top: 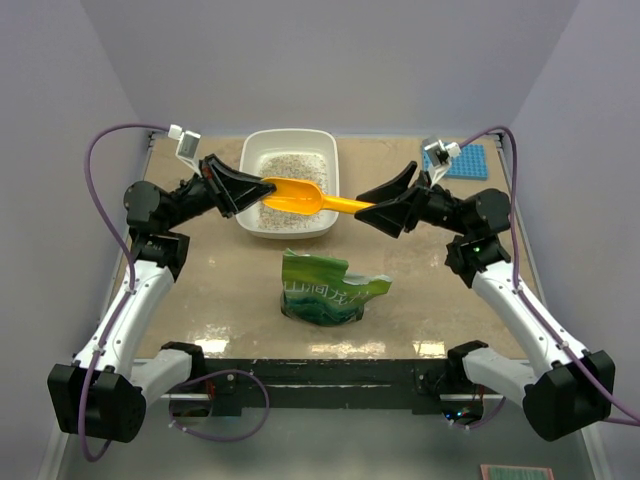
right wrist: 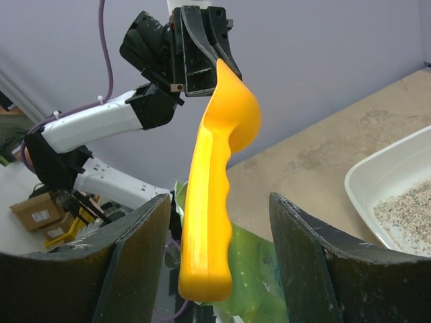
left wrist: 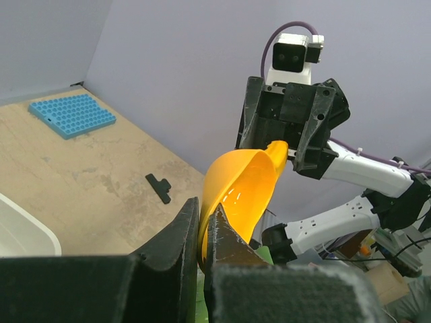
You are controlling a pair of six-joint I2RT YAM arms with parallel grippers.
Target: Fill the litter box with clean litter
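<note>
My left gripper is clamped on the rim of the orange scoop, pinching the bowl end between both fingers. The scoop hangs over the near right part of the litter box, with its bowl above the tray and its handle reaching out past the box's right rim.

My right gripper sits just right of the litter box at the handle end. Its fingers are spread wide and the handle passes between them. In the right wrist view there is a gap on either side, so that hand grasps nothing.

The litter box stands on the tan table, and the clean litter lies inside it as a speckled beige-grey layer that covers most of the floor.

A crinkly green bag stands on the near side of the litter box, apart from it. A blue studded mat lies flat well to the box's right.
</note>
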